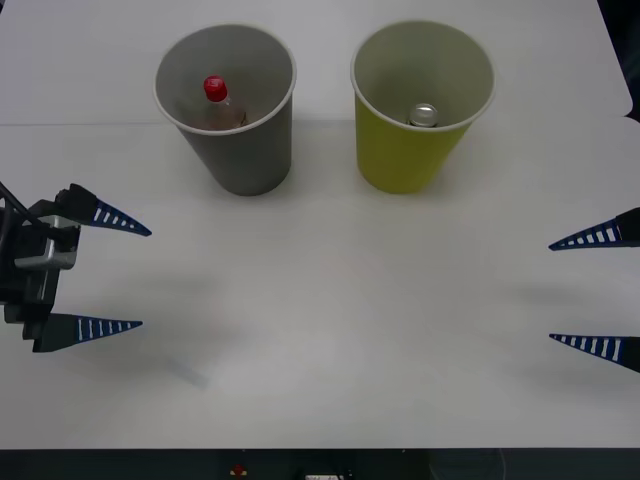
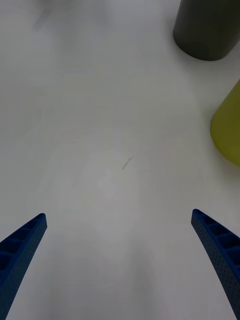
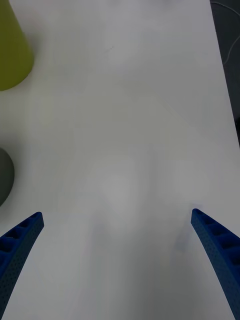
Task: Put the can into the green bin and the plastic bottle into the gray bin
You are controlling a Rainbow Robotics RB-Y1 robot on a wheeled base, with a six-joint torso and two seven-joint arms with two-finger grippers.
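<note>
I see the white table spanning the front frame, with the large dark gray tapered paper cup, the gray bin, upright in the upper left-centre and the large yellow-green tapered paper cup, the green bin, upright just right of it, the two apart. My left gripper hovers at the left edge and my right gripper at the right edge, both spread wide with nothing between the blue ribbed fingers (each well short of the cups). The small clear plastic bottle with its red cap stands inside the gray bin, and the small silver-gray metal can sits inside the green bin.

Bright, even light; soft faint shadows.
</note>
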